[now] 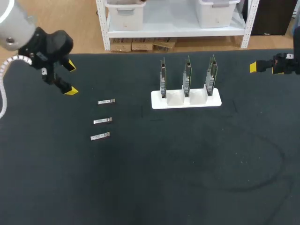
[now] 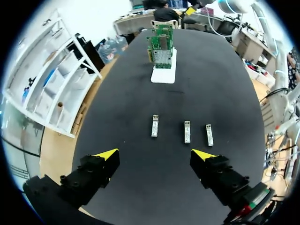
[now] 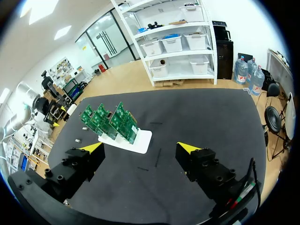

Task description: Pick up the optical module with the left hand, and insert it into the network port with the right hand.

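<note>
1. The dark bench [image 1: 154,187] carries all the task items. Nothing is lifted off it yet.
2. Three optical modules lie flat in a short column on my left half: nearest module [image 1: 100,136], middle module [image 1: 102,121], far module [image 1: 106,101]. They're apart from each other and roughly parallel, and neither arm touches them.
3. My left pincer [image 1: 71,78] hangs over the bench just beyond the far module and to its left. Its yellow tips are spread wide w/ nothing between them. In the left wrist view all three modules sit ahead of the tips, and the far module [image 2: 154,126] is roughly in line w/ the gap between the fingers.
4. The white stand [image 1: 186,99] sits past mid-bench, well apart from the modules. It holds three network cards upright in a row, e.g. the middle card [image 1: 187,75]. The ports are too small to make out.
5. My right pincer [image 3: 139,148] is at the far right edge, well apart from the stand. Its tips are wide and empty. In the right wrist view the stand and cards are ahead of it.
6. Progress, IMO: zero steps done. The left arm has to come down on a module and grip it. Then comes the pass to the right arm, which has to seat the module in a card's port.
</note>
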Controlling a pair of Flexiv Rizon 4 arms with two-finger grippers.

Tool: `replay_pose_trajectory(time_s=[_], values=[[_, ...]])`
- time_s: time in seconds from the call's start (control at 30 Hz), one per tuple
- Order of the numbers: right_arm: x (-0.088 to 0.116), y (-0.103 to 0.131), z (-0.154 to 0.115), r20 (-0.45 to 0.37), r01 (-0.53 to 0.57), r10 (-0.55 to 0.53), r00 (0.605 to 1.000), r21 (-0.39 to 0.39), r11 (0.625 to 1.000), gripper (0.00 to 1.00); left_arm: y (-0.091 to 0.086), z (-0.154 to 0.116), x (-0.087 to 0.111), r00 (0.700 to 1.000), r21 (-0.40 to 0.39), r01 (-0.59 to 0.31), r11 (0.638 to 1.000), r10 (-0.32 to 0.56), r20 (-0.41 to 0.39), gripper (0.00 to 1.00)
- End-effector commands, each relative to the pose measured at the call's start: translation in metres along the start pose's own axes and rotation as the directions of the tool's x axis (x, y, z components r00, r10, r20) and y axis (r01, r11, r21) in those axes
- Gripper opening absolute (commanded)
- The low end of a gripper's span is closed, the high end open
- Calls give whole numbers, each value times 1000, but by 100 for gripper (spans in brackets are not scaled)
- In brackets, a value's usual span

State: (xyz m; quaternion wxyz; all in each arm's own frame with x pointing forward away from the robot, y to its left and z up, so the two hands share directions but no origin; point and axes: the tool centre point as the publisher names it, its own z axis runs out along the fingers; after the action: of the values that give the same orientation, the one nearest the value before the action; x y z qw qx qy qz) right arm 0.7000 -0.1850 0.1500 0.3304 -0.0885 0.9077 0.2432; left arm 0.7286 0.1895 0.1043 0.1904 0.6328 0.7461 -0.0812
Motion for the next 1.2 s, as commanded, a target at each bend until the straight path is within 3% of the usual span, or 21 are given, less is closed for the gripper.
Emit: replay_pose_trajectory(time_s=[0.03,0.2,0.37,0.53,0.83,1.2], values=[[0,0,0,0,0,0,1000,0,1000,100,13,17,-8,997,94,-14,996,21,-76,100],[0,0,0,0,0,0,1000,0,1000,100,10,29,-14,995,108,-26,994,36,-94,100],[0,0,0,0,0,0,1000,0,1000,100,1,39,-16,993,68,9,998,-1,-114,100],[0,0,0,0,0,0,1000,0,1000,100,-8,46,-16,982,7,-29,1000,29,-187,100],[0,0,0,0,0,0,1000,0,1000,100,-19,59,-14,971,11,-55,998,56,-234,100],[0,0,0,0,0,0,1000,0,1000,100,-11,71,-14,960,8,-56,998,56,-274,100]])
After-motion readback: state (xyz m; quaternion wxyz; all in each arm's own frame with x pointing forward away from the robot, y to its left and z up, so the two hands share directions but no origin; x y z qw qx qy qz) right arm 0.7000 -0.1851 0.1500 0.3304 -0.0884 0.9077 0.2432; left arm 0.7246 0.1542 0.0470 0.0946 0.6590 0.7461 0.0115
